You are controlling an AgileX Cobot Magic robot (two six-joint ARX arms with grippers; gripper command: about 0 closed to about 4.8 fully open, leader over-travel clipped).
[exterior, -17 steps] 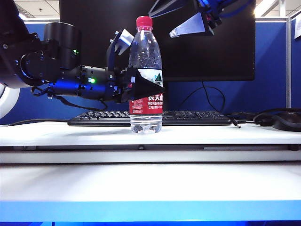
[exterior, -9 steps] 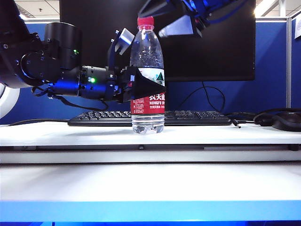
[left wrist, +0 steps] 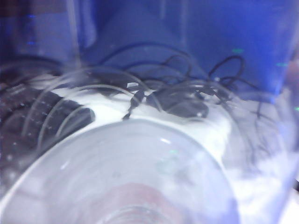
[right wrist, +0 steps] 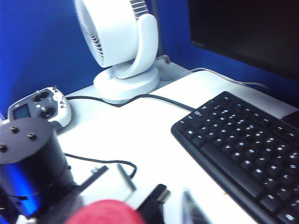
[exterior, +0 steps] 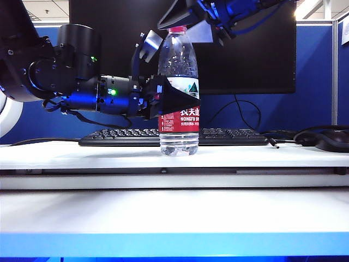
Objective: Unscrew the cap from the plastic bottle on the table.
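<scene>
The clear plastic bottle [exterior: 178,65] with a red-and-white label stands upright on the white table [exterior: 82,157]. My left gripper [exterior: 175,101] reaches in from the left and is shut on the bottle at label height. In the left wrist view the bottle [left wrist: 131,172] fills the picture and hides the fingers. My right gripper [exterior: 186,26] comes down from the upper right, its dark fingers close on either side of the red cap [exterior: 177,29]. They cover most of the cap, and contact does not show. The cap [right wrist: 105,212] is a red blur in the right wrist view.
A black keyboard [exterior: 125,136] lies behind the bottle, below a dark monitor [exterior: 251,60]. A mouse [exterior: 330,139] and cables sit at the right. The right wrist view shows a white fan [right wrist: 124,46] and a white controller [right wrist: 39,107] on the table.
My right gripper has dropped down and left onto the cap. The bottle, held in the left gripper, has shifted slightly right.
</scene>
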